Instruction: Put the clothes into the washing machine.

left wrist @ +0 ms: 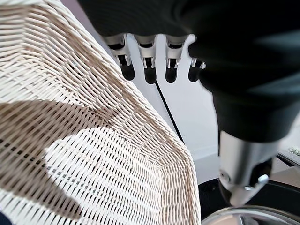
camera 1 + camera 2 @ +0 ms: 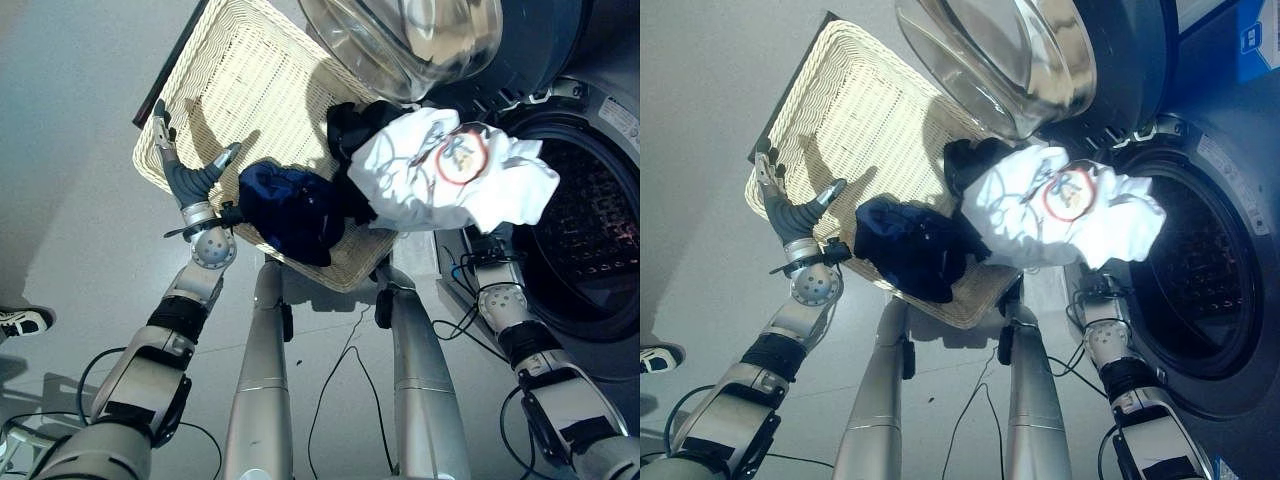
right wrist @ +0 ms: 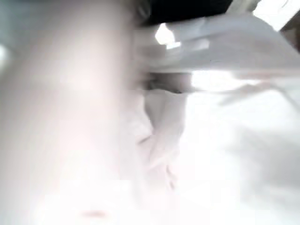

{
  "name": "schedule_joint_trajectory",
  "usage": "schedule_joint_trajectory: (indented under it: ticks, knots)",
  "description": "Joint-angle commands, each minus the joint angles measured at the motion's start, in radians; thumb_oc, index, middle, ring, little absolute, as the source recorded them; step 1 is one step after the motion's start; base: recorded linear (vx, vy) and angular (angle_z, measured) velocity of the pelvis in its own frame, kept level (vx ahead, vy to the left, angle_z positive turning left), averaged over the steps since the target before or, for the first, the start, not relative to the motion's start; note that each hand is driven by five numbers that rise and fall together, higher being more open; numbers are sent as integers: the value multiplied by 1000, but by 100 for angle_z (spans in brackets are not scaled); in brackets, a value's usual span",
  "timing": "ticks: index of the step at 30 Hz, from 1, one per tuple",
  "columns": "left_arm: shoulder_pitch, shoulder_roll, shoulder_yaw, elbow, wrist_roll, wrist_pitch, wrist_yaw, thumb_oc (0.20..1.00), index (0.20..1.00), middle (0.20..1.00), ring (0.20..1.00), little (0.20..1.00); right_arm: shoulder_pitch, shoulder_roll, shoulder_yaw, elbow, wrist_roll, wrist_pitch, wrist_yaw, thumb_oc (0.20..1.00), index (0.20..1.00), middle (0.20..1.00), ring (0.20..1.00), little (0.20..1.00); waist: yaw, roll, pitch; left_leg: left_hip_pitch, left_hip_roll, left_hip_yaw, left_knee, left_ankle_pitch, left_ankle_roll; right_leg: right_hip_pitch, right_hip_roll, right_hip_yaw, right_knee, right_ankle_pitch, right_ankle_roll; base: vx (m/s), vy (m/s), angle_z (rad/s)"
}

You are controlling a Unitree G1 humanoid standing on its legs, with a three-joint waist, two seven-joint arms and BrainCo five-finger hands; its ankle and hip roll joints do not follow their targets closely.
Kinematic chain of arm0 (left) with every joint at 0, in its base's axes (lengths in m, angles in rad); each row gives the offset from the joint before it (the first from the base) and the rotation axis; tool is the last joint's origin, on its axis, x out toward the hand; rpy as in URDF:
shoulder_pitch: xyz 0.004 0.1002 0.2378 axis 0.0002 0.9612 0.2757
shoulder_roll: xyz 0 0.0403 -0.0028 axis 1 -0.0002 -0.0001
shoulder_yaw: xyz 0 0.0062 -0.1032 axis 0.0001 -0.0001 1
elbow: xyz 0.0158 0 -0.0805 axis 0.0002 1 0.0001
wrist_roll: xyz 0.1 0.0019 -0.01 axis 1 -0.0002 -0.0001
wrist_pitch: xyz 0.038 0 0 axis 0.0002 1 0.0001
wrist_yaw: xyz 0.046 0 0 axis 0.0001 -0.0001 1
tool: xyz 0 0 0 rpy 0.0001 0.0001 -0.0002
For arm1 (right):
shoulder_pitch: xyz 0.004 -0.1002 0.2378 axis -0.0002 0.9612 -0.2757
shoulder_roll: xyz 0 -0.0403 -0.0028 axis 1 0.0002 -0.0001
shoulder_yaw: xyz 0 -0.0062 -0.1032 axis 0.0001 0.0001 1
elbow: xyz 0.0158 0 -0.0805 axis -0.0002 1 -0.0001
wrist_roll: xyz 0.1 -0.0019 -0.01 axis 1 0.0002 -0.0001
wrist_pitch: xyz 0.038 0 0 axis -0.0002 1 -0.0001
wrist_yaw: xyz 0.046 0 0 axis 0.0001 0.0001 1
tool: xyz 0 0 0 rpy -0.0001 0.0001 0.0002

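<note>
Left hand: our left hand [image 2: 185, 175] hangs over the near left corner of the wicker basket [image 2: 250, 80], fingers straight and spread, thumb out to the right, holding nothing; in the left wrist view the dark fingertips [image 1: 149, 75] stand apart above the weave.
Right hand: our right arm comes up from the near right, and its hand is buried under the white T-shirt [image 2: 450, 175], so we cannot tell whether the fingers are curled or straight; the right wrist view gives us white cloth pressed close.
White T-shirt: bunched and raised, with a red ring print facing up, it spans the gap between the basket's right edge and the mouth of the drum [image 2: 590, 220], its right end just over the opening.
Navy garment: a dark blue garment [image 2: 290, 210] lies crumpled in the near right part of the basket, just right of our left hand.
Black garment: a black garment [image 2: 350, 125] sits in the basket, beyond the navy one, partly under the T-shirt.
Washing machine: the washing machine [image 2: 1230, 130] stands at the right, its glass door [image 2: 410, 40] swung open above the basket's far right corner.
</note>
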Motion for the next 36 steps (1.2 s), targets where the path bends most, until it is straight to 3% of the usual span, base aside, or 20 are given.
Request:
schedule_joint_trajectory:
  ticks: [1,5,9,12,13,14,15,18,26,27,28,29,32,33,36]
  knots:
    - [-59,18,5,8,-30,-64,-11,1000,1000,1000,1000,1000,-17,-97,-78,44,91,-80,-36,200,200,200,200,200,-18,13,-19,-46,-76,45,108,-76,33,59,40,-63,-318,280,90,5,-52,-2]
    - [-85,35,-22,32,-47,-53,-18,1000,1000,1000,1000,1000,-63,-146,-112,132,85,-93,-64,200,200,200,200,200,-14,16,-19,-53,-77,38,113,-81,33,53,40,-66,-318,282,91,22,-62,-2]
    - [-81,69,-48,54,-72,-56,-31,1000,1000,1000,1000,1000,-131,-254,-146,186,29,-191,-265,200,200,200,200,200,-10,12,-19,-43,-71,29,131,-105,30,68,42,-70,-309,270,95,22,-84,-1]
    - [-52,98,-65,43,-68,-69,-19,1000,1000,1000,1000,1000,-189,-380,-169,205,-57,-354,-517,200,200,200,200,200,-8,1,-19,-47,-63,21,139,-116,30,75,45,-76,-311,267,95,13,-113,0]
    - [-34,114,-66,25,-67,-64,-13,1000,1000,1000,1000,1000,-201,-441,-173,181,-128,-447,-689,200,200,200,200,200,-10,-9,-19,-48,-64,12,142,-120,31,76,48,-77,-315,271,94,16,-110,-2]
    - [-26,126,-69,13,-65,-55,-7,1000,1000,1000,1000,1000,-205,-477,-194,177,-201,-492,-771,200,200,200,200,200,-15,-15,-19,-47,-60,10,141,-121,30,82,49,-78,-317,271,95,-5,-74,-2]
    - [-30,130,-67,10,-65,-53,-6,1000,1000,1000,1000,1000,-209,-485,-199,167,-222,-490,-798,200,200,200,200,200,-17,-17,-19,-57,-62,10,139,-110,31,72,48,-78,-321,281,93,3,-38,-1]
    - [-8,180,-52,1,-84,-45,-22,1000,1000,1000,1000,1000,-175,-603,-253,114,-385,-503,-1073,200,200,200,200,200,-32,-42,-19,-33,-57,3,132,-126,33,97,57,-72,-335,274,96,9,-18,-5]
    - [-37,240,-47,37,-139,-43,-87,1000,1000,1000,1000,1000,-127,-714,-306,250,-335,-390,-1017,200,200,200,200,200,-32,-70,-19,-25,-61,-9,135,-118,42,116,56,-76,-342,283,91,10,-8,-2]
    - [-48,244,-50,41,-144,-38,-98,1000,1000,1000,1000,1000,-136,-720,-289,264,-315,-343,-989,442,442,442,442,442,-29,-71,-19,-22,-63,-11,134,-119,42,119,54,-79,-345,284,92,0,0,0]
    - [-57,247,-54,43,-150,-35,-103,1000,1000,1000,1000,1000,-143,-723,-270,282,-298,-313,-976,1000,1000,1000,1000,1000,-26,-72,-19,-23,-66,-11,135,-119,43,120,51,-82,-348,285,92,0,0,0]
    - [-62,248,-60,47,-158,-33,-111,1000,1000,1000,1000,1000,-157,-720,-241,303,-288,-231,-931,1000,1000,1000,1000,1000,-21,-69,-19,-14,-66,-11,133,-126,43,131,50,-87,-349,278,94,0,0,0]
    - [-67,244,-67,45,-155,-32,-113,1000,1000,1000,1000,1000,-163,-711,-194,331,-302,-158,-896,1000,1000,1000,1000,1000,-16,-66,-19,-16,-73,-14,132,-125,46,129,45,-91,-355,284,95,0,0,0]
    - [-78,240,-73,40,-150,-28,-109,1000,1000,1000,1000,1000,-170,-695,-158,337,-290,-79,-871,1000,1000,1000,1000,1000,-14,-65,-19,-28,-81,-15,133,-116,47,117,41,-93,-359,294,93,16,-14,4]
    - [-85,230,-86,41,-142,-24,-105,1000,1000,1000,1000,1000,-191,-670,-96,365,-299,-13,-841,1000,1000,1000,1000,1000,-7,-61,-19,-25,-85,-18,139,-127,51,119,40,-98,-355,289,94,23,-21,6]
